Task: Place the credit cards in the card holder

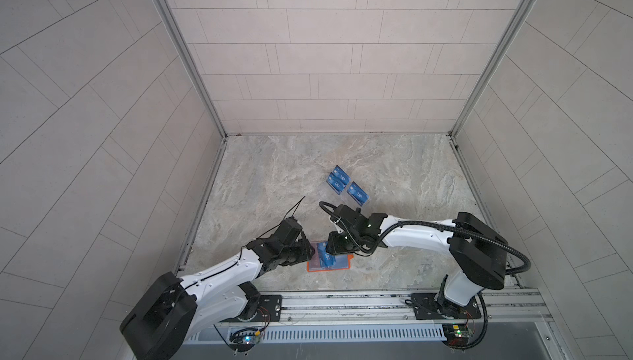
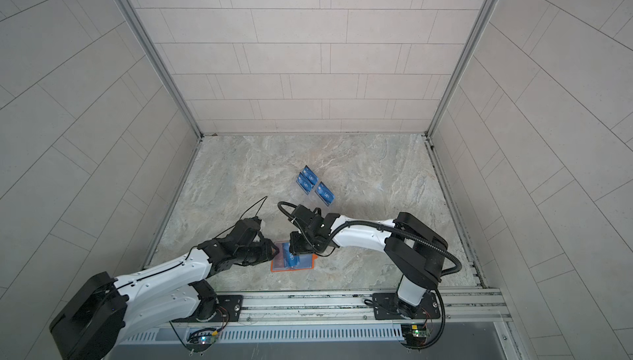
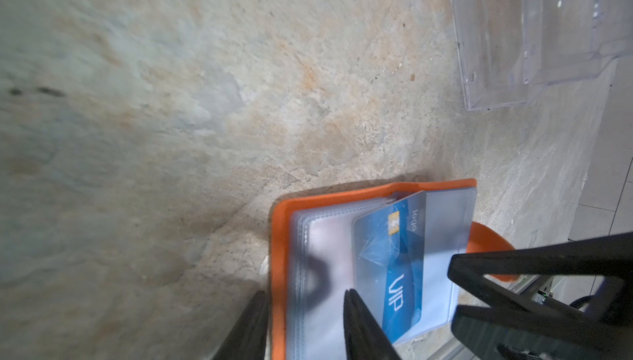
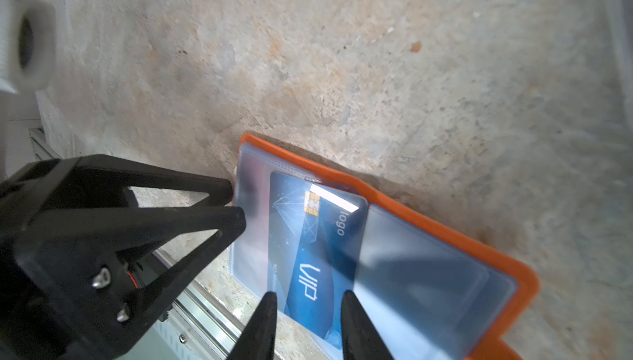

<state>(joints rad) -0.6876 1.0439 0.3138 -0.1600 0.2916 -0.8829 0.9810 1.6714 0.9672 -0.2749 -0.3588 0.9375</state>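
My left gripper (image 3: pixel 305 324) has its jaws apart, straddling the left edge of the open orange card holder (image 1: pixel 329 262), whether it pinches the clear sleeves I cannot tell. On the holder's middle, a blue card (image 4: pixel 308 255) sits partly tucked under a sleeve. My right gripper (image 4: pixel 308 327) hovers over that card's near end, jaws apart, gripping nothing. Farther back, 3 blue cards (image 1: pixel 346 185) stand in a clear rack (image 3: pixel 534 33).

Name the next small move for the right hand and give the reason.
Probably nudge the blue card deeper into the clear sleeve: part of it sticks out of the open orange card holder, and the right hand straddles that edge while the left hand pins the pages.
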